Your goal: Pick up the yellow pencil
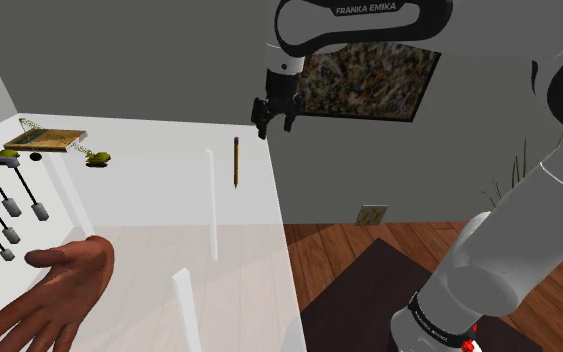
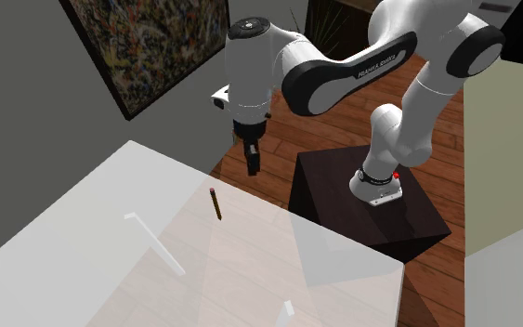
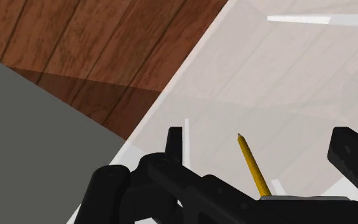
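A yellow-brown pencil lies flat on the pale translucent table, close to the edge nearest the wood floor. My gripper hangs open above that edge, a short way off the pencil and well clear of the tabletop. The second exterior view has the pencil on the table, with the gripper higher and toward the arm's side. Through the wrist camera the pencil runs between my two fingers, untouched by either; its lower end is hidden behind the hand.
A brown hand sculpture, a pendulum toy with hanging weights and a flat tray occupy the shoulder view's left. Thin white table legs show through the tabletop. A painting hangs on the grey wall; the dark stand sits on the floor.
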You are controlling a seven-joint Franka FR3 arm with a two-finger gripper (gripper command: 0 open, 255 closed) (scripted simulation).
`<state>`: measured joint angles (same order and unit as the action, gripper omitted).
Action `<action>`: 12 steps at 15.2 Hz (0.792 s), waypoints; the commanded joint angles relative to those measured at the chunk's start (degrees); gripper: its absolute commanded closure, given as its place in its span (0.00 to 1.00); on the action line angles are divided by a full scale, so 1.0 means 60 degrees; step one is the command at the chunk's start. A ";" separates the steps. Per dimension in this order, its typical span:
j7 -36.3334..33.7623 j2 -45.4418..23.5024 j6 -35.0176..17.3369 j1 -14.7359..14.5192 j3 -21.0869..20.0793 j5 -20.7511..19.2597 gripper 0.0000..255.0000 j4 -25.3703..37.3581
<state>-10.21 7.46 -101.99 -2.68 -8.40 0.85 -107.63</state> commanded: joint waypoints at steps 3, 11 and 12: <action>-0.0681 -0.1500 0.0032 -0.0132 -0.0228 -0.0295 0.00 0.1643; -0.1376 -0.3324 -0.0016 -0.0406 -0.0333 -0.0728 0.00 0.3527; -0.1379 -0.3318 -0.0147 -0.0402 -0.0331 -0.0728 0.00 0.3390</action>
<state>-18.44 -12.15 -102.18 -5.10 -10.41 -3.45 -86.94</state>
